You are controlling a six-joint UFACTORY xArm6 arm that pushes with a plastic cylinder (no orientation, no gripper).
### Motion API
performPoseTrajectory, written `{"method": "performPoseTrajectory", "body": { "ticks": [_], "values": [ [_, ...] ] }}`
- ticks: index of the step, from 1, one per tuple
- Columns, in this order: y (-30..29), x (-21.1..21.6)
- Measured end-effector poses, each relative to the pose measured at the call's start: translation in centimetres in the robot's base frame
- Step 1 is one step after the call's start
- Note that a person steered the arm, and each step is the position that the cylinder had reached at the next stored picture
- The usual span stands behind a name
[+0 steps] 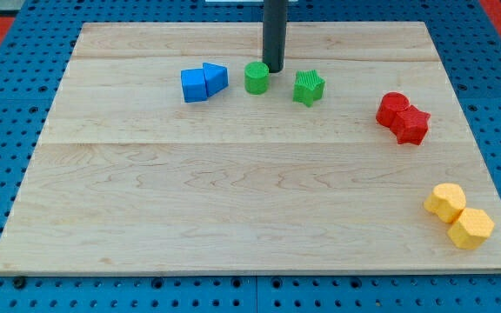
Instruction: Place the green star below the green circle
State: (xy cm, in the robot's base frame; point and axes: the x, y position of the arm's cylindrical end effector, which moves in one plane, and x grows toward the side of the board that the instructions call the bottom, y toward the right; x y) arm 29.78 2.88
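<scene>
The green circle (pixel 257 77) sits near the view's top, a little left of centre. The green star (pixel 308 88) lies to its right, a short gap between them. My tip (pixel 273 69) comes down from the view's top and rests between the two, just right of the green circle's upper edge and up-left of the green star. It stands very close to the circle; the star is apart from it.
Two blue blocks (pixel 203 83) touch each other left of the green circle. A red circle and red star (pixel 403 117) sit together at the right. Two yellow blocks (pixel 459 216) lie near the board's bottom right corner. The wooden board (pixel 233 191) ends on a blue pegboard.
</scene>
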Motion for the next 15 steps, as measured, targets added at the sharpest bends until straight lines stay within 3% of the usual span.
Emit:
{"method": "performPoseTrajectory", "body": {
  "ticks": [2, 5, 6, 8, 10, 13, 15],
  "values": [
    [-2.1, 0.0],
    [6.6, -2.9],
    [8.7, -2.3],
    [8.7, 4.7],
    [8.7, 5.1],
    [4.1, 5.1],
    [6.4, 5.1]
  ]
}}
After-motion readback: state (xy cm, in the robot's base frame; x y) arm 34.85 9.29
